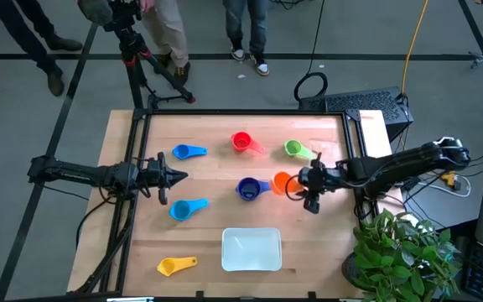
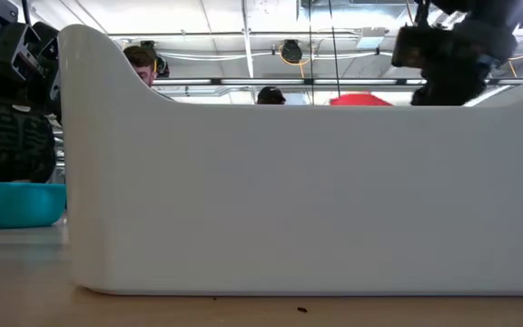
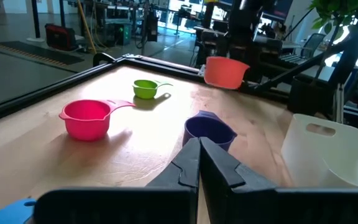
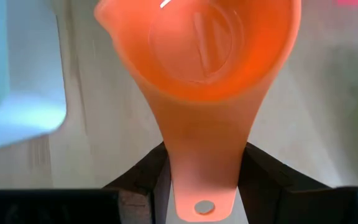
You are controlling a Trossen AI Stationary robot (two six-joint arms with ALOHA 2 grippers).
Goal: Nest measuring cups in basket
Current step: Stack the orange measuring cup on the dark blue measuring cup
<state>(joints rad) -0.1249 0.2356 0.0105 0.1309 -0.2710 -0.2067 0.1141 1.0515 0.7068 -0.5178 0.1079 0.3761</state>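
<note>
My right gripper [image 1: 298,183] is shut on the orange cup [image 1: 282,181], just right of the dark blue cup [image 1: 248,190]; the left wrist view shows the orange cup [image 3: 225,71] raised. My left gripper [image 1: 174,176] hovers shut at the table's left, between the two light blue cups [image 1: 187,152] [image 1: 187,208]. The red cup [image 1: 241,141] and green cup [image 1: 293,148] stand farther back. The yellow cup [image 1: 174,266] lies near the front, left of the white basket [image 1: 251,249]. My right gripper [image 4: 204,158] pinches the orange cup's flat handle [image 4: 201,143] between its two fingers [image 4: 145,177], short of the handle's holed free end. The fingers come steeply down from the table's right, along the handle. The bowl [image 4: 197,50] sticks out ahead, open side up, lifted clear of the table.
The basket's near wall [image 2: 289,191] fills the low view, with a light blue cup [image 2: 16,202] beside it. A potted plant [image 1: 401,252] stands at the table's front right corner. People and a tripod stand beyond the far edge. Bare wood lies around the basket.
</note>
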